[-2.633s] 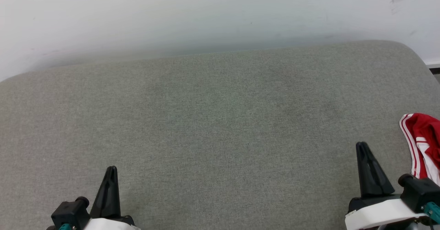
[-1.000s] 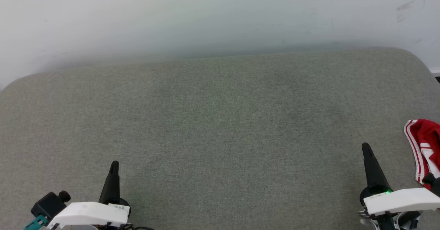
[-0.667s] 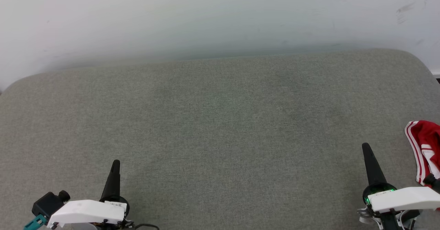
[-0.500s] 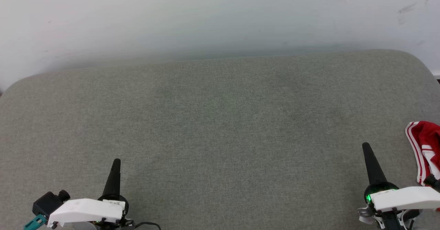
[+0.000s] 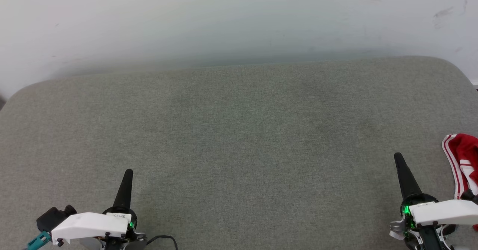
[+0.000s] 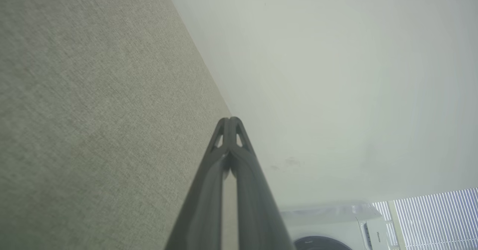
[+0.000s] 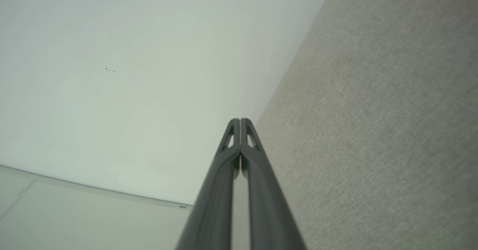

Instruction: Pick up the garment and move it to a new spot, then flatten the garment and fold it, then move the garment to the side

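While both arms hang low over a grey upholstered cushion [image 5: 239, 130], the garment [image 5: 462, 153] lies bunched on the cushion's right side, cut off by the edge of the head view, its red cloth bordered by a band of white-and-red striped trim. Nothing holds it: the right gripper [image 5: 398, 157] stands just to its left, tip apart from the cloth, long dark fingers pressed together into a single spike that points toward the pale wall [image 5: 224, 18] behind the cushion. The right wrist view confirms the pinch, with the right gripper [image 7: 239, 120] showing its two fingertips touching and nothing between them, the cushion's weave on one side and the wall on the other. A green light [image 5: 406, 209] glows at the base of that gripper, beside the white wrist housing [image 5: 440, 212], whose far end overlaps the lower part of the garment in the head view. Well apart, at the lower left, the left gripper [image 5: 127, 173] is likewise clamped on nothing; in its own wrist view the left gripper [image 6: 230, 120] has its fingers meeting at the tips. A thin black cable [image 5: 164, 238] loops out from beneath that wrist. Low in the left wrist view, past the fingers, a white washing machine [image 6: 336, 224] and a slatted window blind [image 6: 437, 216] stand by the wall.
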You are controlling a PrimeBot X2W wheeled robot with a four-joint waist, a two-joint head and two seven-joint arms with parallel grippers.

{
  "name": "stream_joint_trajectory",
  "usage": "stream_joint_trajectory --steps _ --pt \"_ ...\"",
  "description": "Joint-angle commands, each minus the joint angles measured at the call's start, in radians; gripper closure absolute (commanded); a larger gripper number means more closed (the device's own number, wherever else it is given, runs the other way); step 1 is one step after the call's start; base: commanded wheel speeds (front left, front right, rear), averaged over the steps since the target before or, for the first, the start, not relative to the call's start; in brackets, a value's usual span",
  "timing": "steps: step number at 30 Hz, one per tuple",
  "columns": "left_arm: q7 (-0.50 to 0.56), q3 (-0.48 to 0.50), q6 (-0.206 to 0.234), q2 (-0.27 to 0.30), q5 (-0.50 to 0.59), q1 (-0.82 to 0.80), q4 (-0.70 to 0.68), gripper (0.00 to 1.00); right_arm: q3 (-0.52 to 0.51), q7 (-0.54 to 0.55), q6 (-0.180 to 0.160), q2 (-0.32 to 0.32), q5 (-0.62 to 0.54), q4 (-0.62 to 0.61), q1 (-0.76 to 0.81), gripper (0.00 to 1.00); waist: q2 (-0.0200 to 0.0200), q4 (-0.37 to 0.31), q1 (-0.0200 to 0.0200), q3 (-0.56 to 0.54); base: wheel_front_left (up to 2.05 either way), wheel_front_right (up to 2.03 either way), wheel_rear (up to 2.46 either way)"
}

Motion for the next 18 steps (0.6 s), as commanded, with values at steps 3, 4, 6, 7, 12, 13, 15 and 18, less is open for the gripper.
stream_joint_trajectory --steps 3,4,6,7,12,13,15,18 --pt "0.010 0.001 -0.002 0.006 -0.035 -0.024 0.000 1.00 -0.004 0.009 0.000 -0.006 0.038 0.000 -0.020 1.00 -0.0001 0.001 0.0000 -0.001 0.00 0.00 0.00" --pt "0.013 0.002 -0.002 0.006 -0.043 -0.025 0.001 1.00 -0.004 0.011 0.000 -0.006 0.047 0.001 -0.021 1.00 -0.0001 0.002 0.0000 -0.002 0.00 0.00 0.00" --pt "0.018 0.002 -0.002 0.006 -0.060 -0.028 0.003 1.00 -0.006 0.014 0.000 -0.005 0.064 0.005 -0.023 1.00 -0.0001 0.003 0.0000 -0.003 0.00 0.00 0.00" --pt "0.023 0.003 -0.002 0.006 -0.076 -0.031 0.005 1.00 -0.007 0.020 0.000 -0.005 0.082 0.007 -0.026 1.00 -0.0001 0.004 0.0000 -0.004 0.00 0.00 0.00" --pt "0.034 0.004 -0.002 0.005 -0.117 -0.034 0.010 1.00 -0.011 0.029 0.000 -0.004 0.123 0.015 -0.031 1.00 -0.0001 0.006 0.0000 -0.006 0.00 0.00 0.00" --pt "0.036 0.004 -0.002 0.005 -0.125 -0.035 0.011 1.00 -0.012 0.030 0.000 -0.004 0.132 0.016 -0.032 1.00 -0.0001 0.007 0.0000 -0.006 0.00 0.00 0.00" --pt "0.042 0.005 -0.002 0.005 -0.140 -0.038 0.012 1.00 -0.014 0.035 0.000 -0.003 0.148 0.018 -0.032 1.00 -0.0001 0.008 0.0000 -0.007 0.00 0.00 0.00" --pt "0.048 0.005 -0.002 0.005 -0.164 -0.043 0.016 1.00 -0.017 0.040 0.000 -0.002 0.172 0.023 -0.033 1.00 -0.0001 0.009 0.0000 -0.009 0.00 0.00 0.00"
